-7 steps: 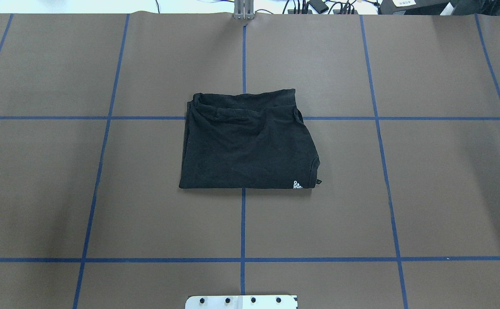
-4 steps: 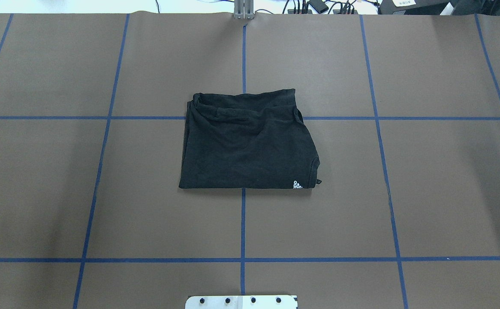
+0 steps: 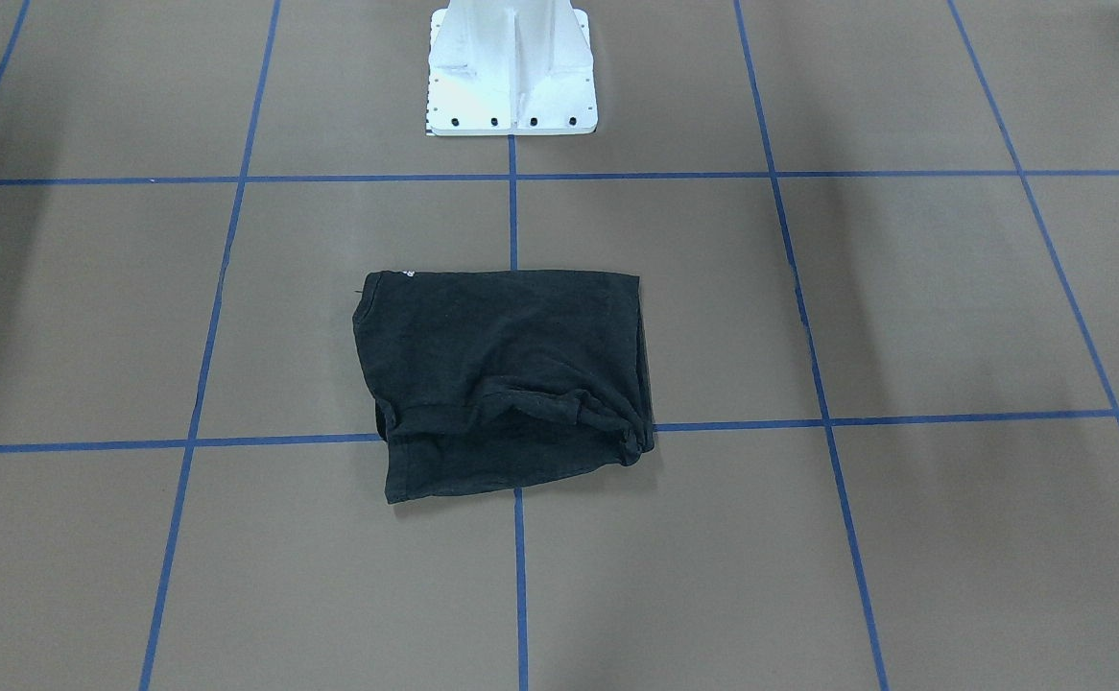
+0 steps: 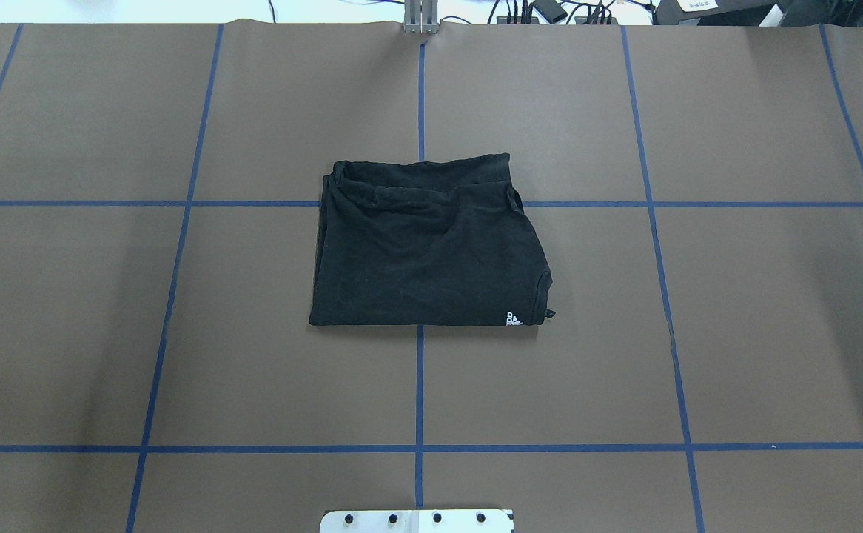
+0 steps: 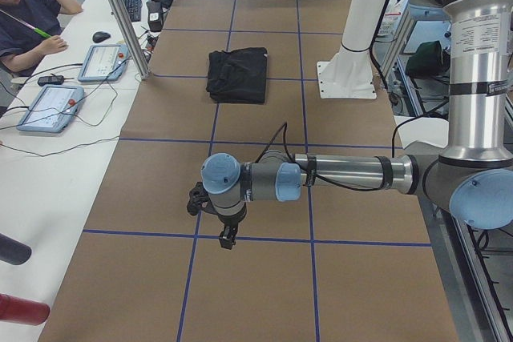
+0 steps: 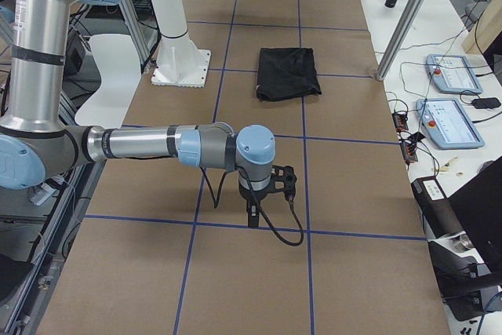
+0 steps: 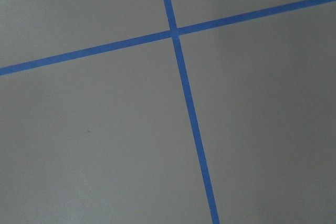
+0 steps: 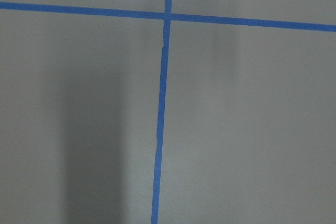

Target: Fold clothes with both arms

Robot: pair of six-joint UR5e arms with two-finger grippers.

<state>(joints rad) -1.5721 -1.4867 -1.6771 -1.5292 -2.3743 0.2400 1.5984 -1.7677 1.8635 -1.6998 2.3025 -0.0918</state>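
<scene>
As it lay before, folded T-shirt (image 4: 424, 252) unmoved, on table (image 4: 735, 333).

One T-shirt (image 4: 424, 252), two arms (image 5: 345, 172) (image 6: 149, 143), one pedestal (image 3: 511, 67)

Even, bright light; soft shadows on the table (image 4: 772, 333); wrist views perhaps slightly blurred.

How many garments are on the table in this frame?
1. A folded black T-shirt lies flat near the table's middle, straddling the centre blue tape line. Another piece folded inside it could be hidden.
</scene>
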